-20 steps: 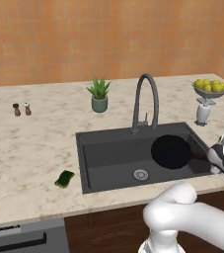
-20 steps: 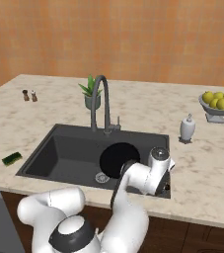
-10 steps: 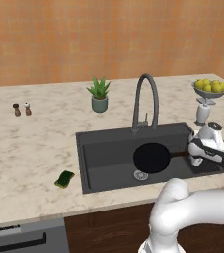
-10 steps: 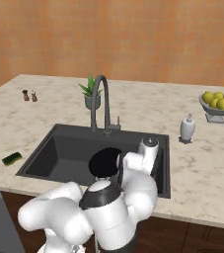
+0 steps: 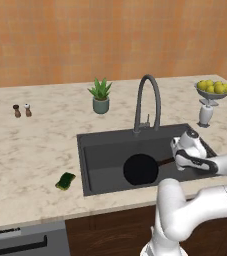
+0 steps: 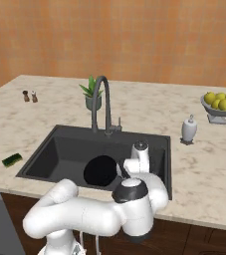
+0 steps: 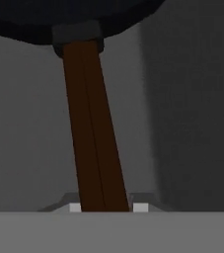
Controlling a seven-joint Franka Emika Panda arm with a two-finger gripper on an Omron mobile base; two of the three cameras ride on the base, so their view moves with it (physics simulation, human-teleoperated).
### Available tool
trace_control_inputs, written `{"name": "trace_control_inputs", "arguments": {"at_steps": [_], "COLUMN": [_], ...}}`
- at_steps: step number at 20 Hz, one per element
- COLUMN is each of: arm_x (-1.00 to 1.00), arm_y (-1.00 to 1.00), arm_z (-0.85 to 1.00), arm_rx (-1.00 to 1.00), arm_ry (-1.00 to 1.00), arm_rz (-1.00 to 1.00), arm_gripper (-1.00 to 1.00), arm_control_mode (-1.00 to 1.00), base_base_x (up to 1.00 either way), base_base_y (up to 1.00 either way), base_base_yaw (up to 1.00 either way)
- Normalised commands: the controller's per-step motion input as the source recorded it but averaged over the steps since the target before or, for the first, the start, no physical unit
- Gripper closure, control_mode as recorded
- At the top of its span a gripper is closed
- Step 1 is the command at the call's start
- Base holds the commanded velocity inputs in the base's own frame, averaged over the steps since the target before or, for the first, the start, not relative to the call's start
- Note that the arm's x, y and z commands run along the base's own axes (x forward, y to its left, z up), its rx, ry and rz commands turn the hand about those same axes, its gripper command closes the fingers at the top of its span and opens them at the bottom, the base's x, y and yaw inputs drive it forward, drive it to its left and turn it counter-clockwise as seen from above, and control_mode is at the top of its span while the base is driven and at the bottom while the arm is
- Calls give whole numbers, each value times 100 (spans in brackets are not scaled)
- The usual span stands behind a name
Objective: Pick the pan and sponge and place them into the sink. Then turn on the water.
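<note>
In the left base view, the pan (image 5: 141, 169) was seen inside the sink (image 5: 97, 145), its handle held by the gripper (image 5: 176, 160). The sponge (image 5: 65, 180) lay on the counter (image 5: 30, 155), left of the sink.

In the right base view, the pan (image 6: 101, 171) was in the sink (image 6: 59, 149) below the tap (image 6: 102, 102).

In the hand view, the brown pan handle (image 7: 93, 133) was squeezed between the fingertips (image 7: 140, 207).
</note>
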Motion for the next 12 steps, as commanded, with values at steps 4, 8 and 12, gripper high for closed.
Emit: {"name": "trace_control_inputs", "arguments": {"at_steps": [4,8,12], "arm_x": [80,36,0], "arm_y": [-3,-16,-21], "arm_z": [-66,-40,-11], "arm_rx": [0,0,0], "arm_ry": [0,0,0], "arm_rz": [19,17,11], "arm_gripper": [100,100,-100], "arm_control_mode": [-100,-100,-100], "base_base_x": [0,0,0], "base_base_y": [0,0,0], "base_base_yaw": [0,0,0]}}
